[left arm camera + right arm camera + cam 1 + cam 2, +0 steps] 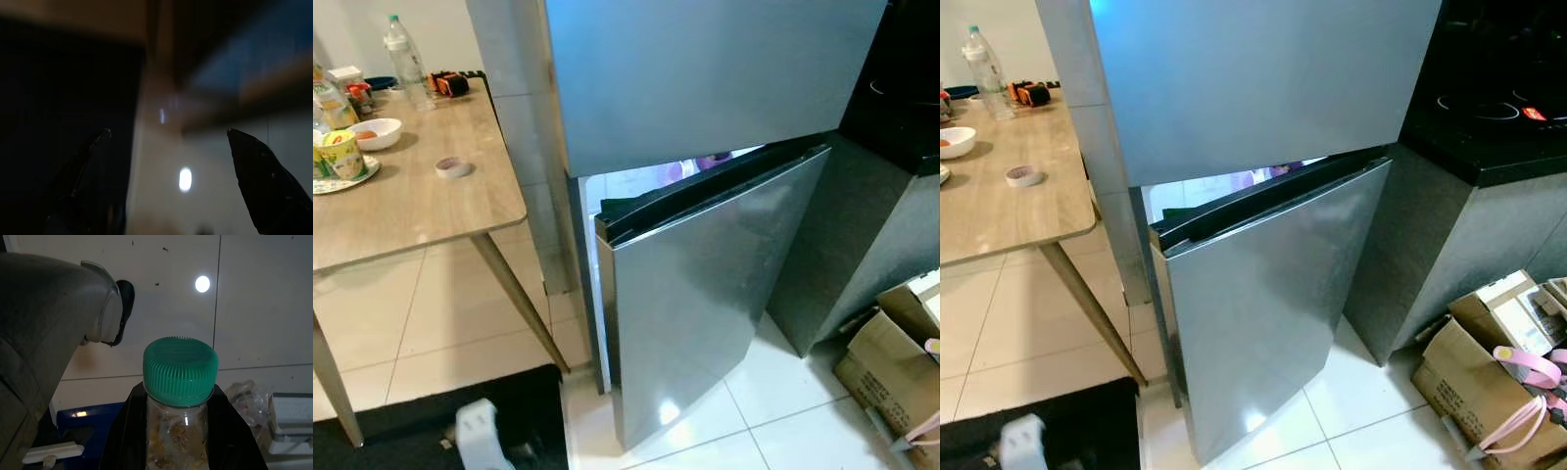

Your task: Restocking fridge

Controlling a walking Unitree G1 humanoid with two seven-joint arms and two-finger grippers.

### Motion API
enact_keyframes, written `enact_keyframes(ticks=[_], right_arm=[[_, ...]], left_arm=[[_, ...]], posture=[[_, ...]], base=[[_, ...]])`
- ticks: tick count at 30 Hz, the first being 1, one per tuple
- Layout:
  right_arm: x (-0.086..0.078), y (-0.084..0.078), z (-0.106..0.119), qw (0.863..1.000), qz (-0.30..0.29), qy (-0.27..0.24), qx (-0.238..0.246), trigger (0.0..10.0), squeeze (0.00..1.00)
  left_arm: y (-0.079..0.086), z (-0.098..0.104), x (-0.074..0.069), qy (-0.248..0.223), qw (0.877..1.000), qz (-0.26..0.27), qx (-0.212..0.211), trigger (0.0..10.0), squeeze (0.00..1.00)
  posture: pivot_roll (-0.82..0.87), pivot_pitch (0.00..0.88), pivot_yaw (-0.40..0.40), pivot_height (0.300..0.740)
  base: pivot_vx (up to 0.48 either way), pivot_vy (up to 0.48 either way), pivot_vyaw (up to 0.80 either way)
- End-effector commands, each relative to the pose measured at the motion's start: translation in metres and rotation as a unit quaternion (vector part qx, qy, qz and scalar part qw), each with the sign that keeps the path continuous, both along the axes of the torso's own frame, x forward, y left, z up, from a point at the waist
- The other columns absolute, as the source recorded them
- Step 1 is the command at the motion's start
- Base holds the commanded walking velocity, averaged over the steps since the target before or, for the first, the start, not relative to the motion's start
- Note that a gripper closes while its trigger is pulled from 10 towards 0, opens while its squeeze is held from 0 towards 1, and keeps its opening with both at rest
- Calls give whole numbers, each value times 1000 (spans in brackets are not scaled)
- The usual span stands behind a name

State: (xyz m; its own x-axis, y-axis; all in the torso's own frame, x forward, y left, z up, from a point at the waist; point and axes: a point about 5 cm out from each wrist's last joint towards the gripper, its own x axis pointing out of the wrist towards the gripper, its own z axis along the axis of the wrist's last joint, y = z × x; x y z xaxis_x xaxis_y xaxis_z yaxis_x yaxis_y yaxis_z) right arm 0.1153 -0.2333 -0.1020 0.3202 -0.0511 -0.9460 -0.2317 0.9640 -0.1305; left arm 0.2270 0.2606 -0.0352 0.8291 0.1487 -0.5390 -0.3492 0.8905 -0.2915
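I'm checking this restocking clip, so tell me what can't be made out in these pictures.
- Fridge shelves: the lower door, only ajar, hides them in the eye views.
- Bottle: its label and base are cut off by the right wrist view's edge; the right gripper covers its sides.
- Left wrist view: dark and blurred beyond the left gripper.
- Table items: partly cut off by the edge.

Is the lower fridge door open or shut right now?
Open partway: the lower door swings out from the fridge, with a lit gap showing above its top edge.
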Motion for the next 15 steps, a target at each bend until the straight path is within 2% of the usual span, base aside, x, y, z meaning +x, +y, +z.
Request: enact_keyframes(ticks=[1,2,4,5,6,7,8,9,10,11,12,15], right_arm=[[-4,0,-1,1000,-6,4,1,10000,0],[-6,0,-2,1000,-6,6,2,10000,0],[-10,1,-3,1000,-7,9,3,10000,0],[-13,1,-4,1000,-8,12,4,10000,0],[-16,1,-4,1000,-9,15,4,10000,0],[-18,1,-5,1000,-9,17,4,10000,0],[-18,1,-5,1000,-9,17,4,10000,0],[-19,1,-5,1000,-9,19,5,10000,0],[-20,1,-5,1000,-9,20,5,10000,0],[-20,1,-5,1000,-9,20,5,10000,0],[-21,2,-6,1000,-10,21,5,10000,0],[-22,2,-6,1000,-10,22,6,10000,0]], left_arm=[[9,8,5,-22,999,23,3,10000,0],[17,22,18,-64,997,37,-10,10000,0],[23,38,33,-108,993,45,-28,10000,0],[22,50,45,-141,989,33,-42,3882,0],[21,63,57,-179,982,15,-57,0,0],[18,70,64,-197,978,2,-65,0,0],[18,70,64,-197,978,2,-65,0,0],[11,87,80,-236,968,-28,-80,0,0],[7,95,87,-255,962,-42,-89,0,0],[7,95,87,-255,962,-42,-89,0,0],[0,107,97,-279,953,-62,-100,0,0],[-10,117,106,-300,943,-85,-115,0,0]], posture=[[-94,0,10,734],[-97,0,11,734],[-99,0,16,734],[-99,5,18,734],[-99,10,20,734],[-99,10,20,734],[-99,10,20,734],[-99,17,21,734],[-101,21,23,734],[-101,21,23,734],[-103,22,24,734],[-104,25,23,734]], base=[[0,0,0],[0,0,0],[0,0,0],[0,0,0],[0,0,0],[0,0,0],[0,0,0],[0,0,0],[0,0,0],[0,0,0],[0,0,0],[0,0,0]])
